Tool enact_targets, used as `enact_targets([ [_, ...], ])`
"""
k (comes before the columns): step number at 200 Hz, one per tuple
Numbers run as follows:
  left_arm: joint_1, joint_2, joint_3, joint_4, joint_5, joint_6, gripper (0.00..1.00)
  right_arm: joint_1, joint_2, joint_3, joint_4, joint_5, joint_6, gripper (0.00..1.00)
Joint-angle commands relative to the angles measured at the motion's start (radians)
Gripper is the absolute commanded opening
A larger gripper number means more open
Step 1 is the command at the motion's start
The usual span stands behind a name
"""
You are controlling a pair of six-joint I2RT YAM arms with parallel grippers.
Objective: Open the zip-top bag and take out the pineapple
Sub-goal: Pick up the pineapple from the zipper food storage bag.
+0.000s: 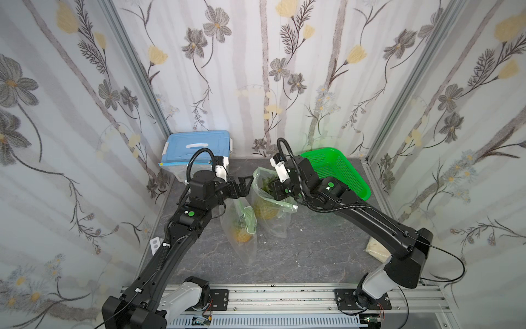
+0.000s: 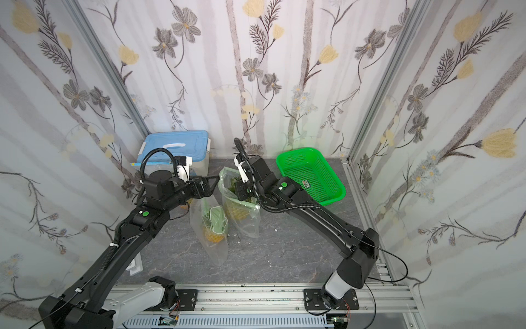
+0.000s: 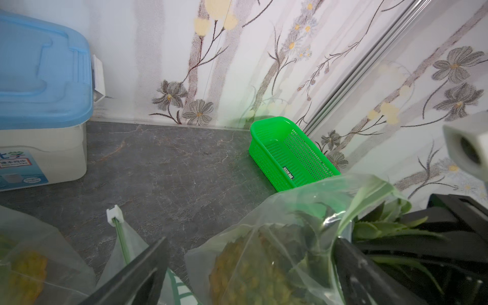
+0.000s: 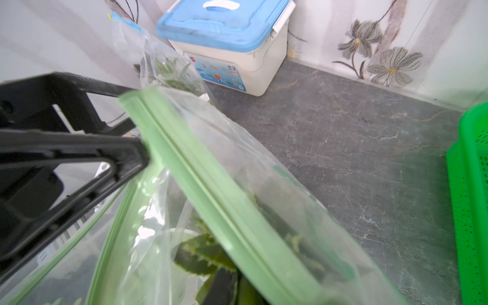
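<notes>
**rigwatcher:** Closest to me is the mounting rail [image 1: 284, 296], with both arms reaching out over the worktop [image 1: 299, 256]. Mid-worktop the zip-top bag [image 1: 277, 225] stands upright. Its green zip strip [image 4: 211, 190] is parted and the pineapple [image 1: 262, 209] sits inside, crown up at the mouth. I'd say the opening part is done and we're on the take-it-out bit.

**benchrat:** And the end effectors?

**rigwatcher:** Left end effector [image 1: 248, 184] is spread wide right at the bag's rim, holding nothing. Right end effector [image 1: 271, 191] is down in the mouth among the leaves. Honestly can't tell if it's clamped on the crown, since plastic and leaves hide the tips.

**benchrat:** Next move?

**rigwatcher:** My guess is a firm hold on the crown, then a straight lift. Something should pin the bag too, or it'll ride up with the fruit.

**benchrat:** Other containers?

**rigwatcher:** Green basket [image 1: 353, 178] sits empty near the bag, so that's probably the drop spot. A second bag [image 1: 242, 250] lies just beside the first with another pineapple [image 1: 241, 235] in it. A third bag [image 4: 148, 58] with a pineapple stands next to the blue-lidded box [image 1: 196, 145]. The lid's on, so no idea what's inside.
</notes>
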Motion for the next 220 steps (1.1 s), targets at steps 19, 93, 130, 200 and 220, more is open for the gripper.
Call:
enact_targets([
  [19, 0.066, 0.016, -0.095, 0.166, 0.076, -0.117, 1.00, -0.045, -0.120, -0.018, 0.078, -0.003, -0.061, 0.00],
  [93, 0.108, 0.263, -0.115, 0.501, 0.300, -0.345, 1.00, -0.143, -0.250, -0.005, 0.141, -0.076, -0.096, 0.00],
  [130, 0.136, 0.485, -0.063, 0.904, 0.519, -0.648, 1.00, -0.171, -0.288, 0.039, 0.178, -0.126, -0.105, 0.00],
  [200, 0.096, 0.903, 0.168, 1.529, 0.614, -1.189, 1.00, -0.178, -0.319, 0.076, 0.205, -0.152, -0.134, 0.00],
  [220, 0.090, 0.864, 0.150, 1.523, 0.611, -1.154, 1.00, -0.179, -0.318, 0.076, 0.207, -0.147, -0.134, 0.00],
])
